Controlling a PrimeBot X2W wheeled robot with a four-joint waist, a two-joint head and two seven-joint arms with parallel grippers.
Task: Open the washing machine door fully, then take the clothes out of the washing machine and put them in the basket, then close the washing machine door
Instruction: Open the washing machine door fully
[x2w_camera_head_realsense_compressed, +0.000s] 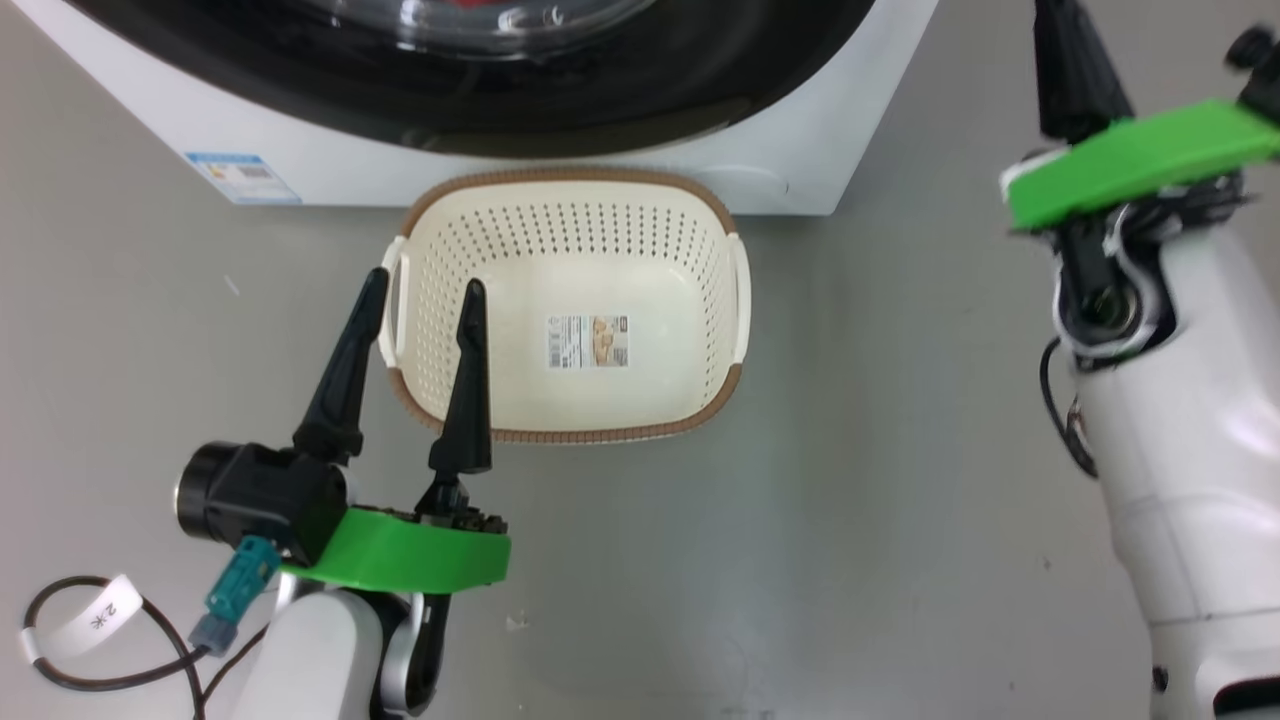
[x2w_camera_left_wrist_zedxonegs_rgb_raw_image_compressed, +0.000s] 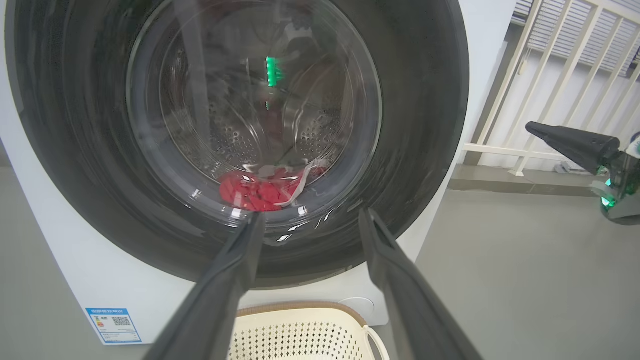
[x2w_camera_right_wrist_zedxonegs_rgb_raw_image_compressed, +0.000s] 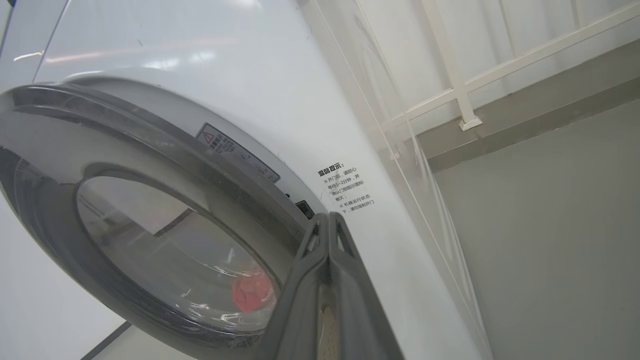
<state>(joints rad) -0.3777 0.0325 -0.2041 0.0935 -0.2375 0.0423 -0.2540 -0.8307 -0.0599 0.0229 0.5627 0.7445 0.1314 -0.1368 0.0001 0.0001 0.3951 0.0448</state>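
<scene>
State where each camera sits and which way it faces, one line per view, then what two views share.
Head view: on the head, facing down at the basket on the floor before the washing machine; left fingers lower left, right fingers upper right.
Left wrist view: on the left wrist, facing the washing machine door along the open left fingers.
Right wrist view: on the right wrist, facing that door's rim obliquely along the shut right fingers.
Shared: both wrist views show the door with red clothes behind its glass.

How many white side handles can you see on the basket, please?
2: the left handle, beside the left gripper, and the right handle on the opposite side of the basket. Neither is hidden.
</scene>
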